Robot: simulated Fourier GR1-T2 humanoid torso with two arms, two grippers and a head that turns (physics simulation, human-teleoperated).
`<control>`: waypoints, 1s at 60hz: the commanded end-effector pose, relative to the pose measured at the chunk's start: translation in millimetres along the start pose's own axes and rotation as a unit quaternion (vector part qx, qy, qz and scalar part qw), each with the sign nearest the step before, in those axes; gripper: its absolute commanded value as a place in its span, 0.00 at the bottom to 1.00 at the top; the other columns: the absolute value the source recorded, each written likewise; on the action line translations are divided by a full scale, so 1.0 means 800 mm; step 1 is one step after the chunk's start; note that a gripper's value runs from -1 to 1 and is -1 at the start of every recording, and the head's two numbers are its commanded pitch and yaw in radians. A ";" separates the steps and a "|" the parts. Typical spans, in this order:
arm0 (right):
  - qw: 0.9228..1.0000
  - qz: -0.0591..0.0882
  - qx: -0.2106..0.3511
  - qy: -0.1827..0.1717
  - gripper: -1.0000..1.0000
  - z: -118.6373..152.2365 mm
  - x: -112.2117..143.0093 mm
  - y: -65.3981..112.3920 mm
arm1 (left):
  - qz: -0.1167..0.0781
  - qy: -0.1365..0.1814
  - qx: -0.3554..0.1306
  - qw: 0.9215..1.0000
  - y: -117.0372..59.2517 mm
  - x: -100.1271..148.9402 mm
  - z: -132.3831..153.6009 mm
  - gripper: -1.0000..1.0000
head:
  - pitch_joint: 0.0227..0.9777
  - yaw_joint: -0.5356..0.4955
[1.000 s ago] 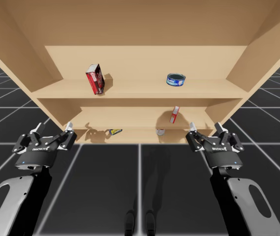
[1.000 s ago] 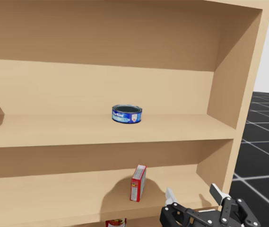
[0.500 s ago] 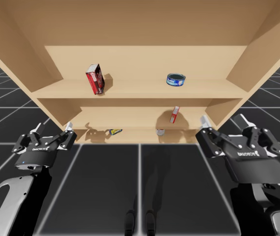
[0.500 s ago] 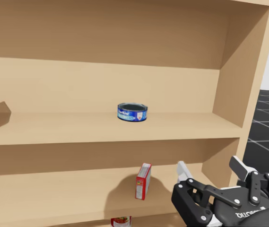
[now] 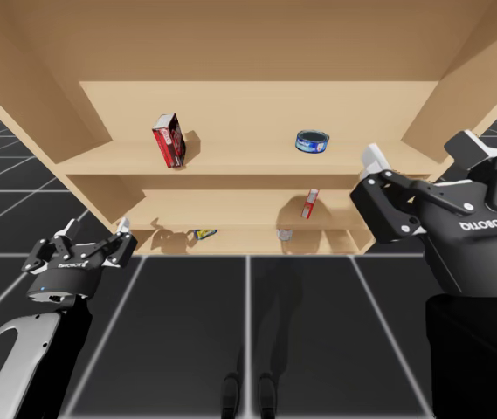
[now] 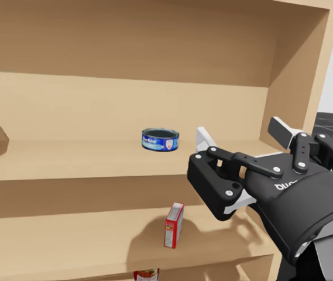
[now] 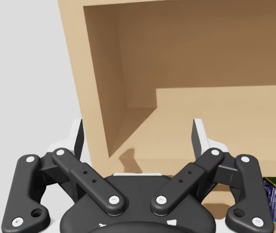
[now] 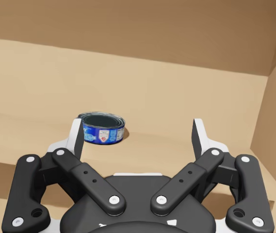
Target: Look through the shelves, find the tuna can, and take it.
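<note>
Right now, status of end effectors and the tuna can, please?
Right end effector and left end effector open, empty. Tuna can on upper shelf, ahead of right one, untouched. Nothing between.

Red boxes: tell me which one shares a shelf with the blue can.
The larger red box, at the left of the upper shelf with the blue can. The smaller red box stands one shelf lower.

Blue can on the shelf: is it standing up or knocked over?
Standing up. The blue can rests flat on its base on the upper shelf, with its round top facing up.
</note>
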 end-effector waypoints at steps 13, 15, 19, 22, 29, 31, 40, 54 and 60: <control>0.994 -0.028 0.048 0.095 0.00 -0.056 0.003 0.032 | 0.001 0.002 0.002 1.000 0.002 0.000 -0.001 0.00 | 0.28 0.29; 0.993 -0.030 0.049 0.102 0.00 -0.058 0.002 0.034 | 0.001 0.002 0.003 1.000 0.001 0.000 -0.001 0.00 | 0.29 0.29; 0.991 -0.032 0.049 0.121 0.00 -0.068 -0.001 0.039 | 0.001 0.003 0.003 1.000 0.002 0.000 -0.001 0.00 | 0.30 0.29; 0.990 -0.032 0.052 0.129 0.00 -0.072 -0.004 0.040 | 0.002 0.003 0.003 1.000 0.002 0.000 -0.001 0.00 | 0.30 0.29; 0.985 -0.033 0.055 0.159 0.00 -0.085 -0.012 0.042 | 0.003 0.003 0.003 1.000 0.003 0.000 -0.001 0.00 | 0.31 0.29; 0.983 -0.031 0.057 0.171 0.00 -0.090 -0.016 0.042 | 0.003 0.003 0.003 1.000 0.003 0.000 -0.001 0.00 | 0.31 0.29; 0.979 -0.028 0.058 0.195 0.00 -0.103 -0.026 0.041 | 0.004 0.004 0.004 1.000 0.004 0.000 -0.001 0.00 | 0.32 0.29; 0.969 -0.035 0.075 0.233 0.00 -0.115 -0.039 0.045 | 0.005 0.004 0.004 1.000 0.004 0.000 -0.001 0.00 | 0.32 0.30; 0.964 -0.037 0.082 0.249 0.00 -0.121 -0.043 0.048 | 0.006 0.004 0.004 1.000 0.004 0.000 -0.001 0.00 | 0.33 0.30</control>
